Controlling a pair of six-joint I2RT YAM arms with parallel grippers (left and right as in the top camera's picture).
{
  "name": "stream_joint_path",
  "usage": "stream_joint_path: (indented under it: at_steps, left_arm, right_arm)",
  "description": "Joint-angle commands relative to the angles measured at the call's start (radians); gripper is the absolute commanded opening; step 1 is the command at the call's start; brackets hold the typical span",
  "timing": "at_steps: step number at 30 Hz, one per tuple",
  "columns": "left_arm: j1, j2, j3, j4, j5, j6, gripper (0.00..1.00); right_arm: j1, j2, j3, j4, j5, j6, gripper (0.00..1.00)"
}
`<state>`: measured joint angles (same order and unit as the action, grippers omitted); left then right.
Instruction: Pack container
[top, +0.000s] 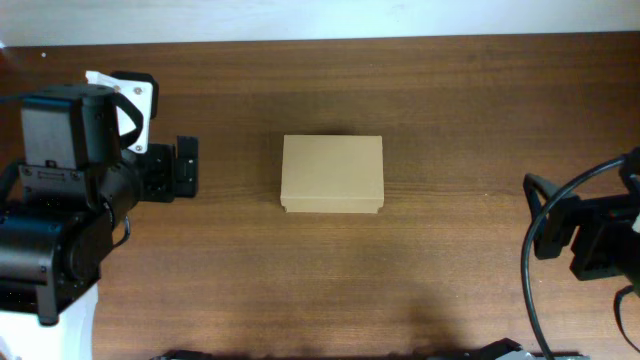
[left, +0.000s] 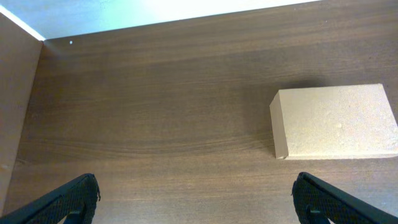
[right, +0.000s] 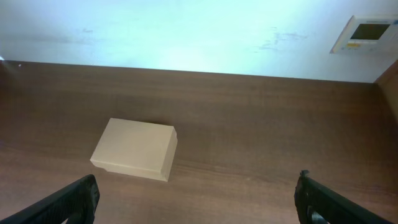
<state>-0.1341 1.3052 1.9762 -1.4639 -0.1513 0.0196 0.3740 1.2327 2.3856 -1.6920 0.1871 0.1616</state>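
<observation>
left wrist shows left gripper (left: 196, 186) spread wide, empty, container (left: 336, 121) untouched.

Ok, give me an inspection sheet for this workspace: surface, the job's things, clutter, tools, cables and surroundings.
Surface: dark wood-grain table, no spills or marks seen.
Job's things: one tan cardboard container, lying flat mid-table, lid appears closed, touching nothing.
Clutter: nothing seen.
Grippers: left tool open and empty, apart from the container; right tool open and empty, also apart from it.
Cables: black cable looping beside the right arm, off the container.
Surroundings: pale wall behind the table, with a small white wall panel.
</observation>
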Motion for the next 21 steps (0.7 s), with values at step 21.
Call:
stream_joint_path:
  at_steps: [21]
  left_arm:
    - [0.004,0.003,-0.001,-0.016,-0.014,0.008,0.99]
  right_arm:
    - [-0.167,-0.221,-0.256,0.168,0.035,0.008,0.99]
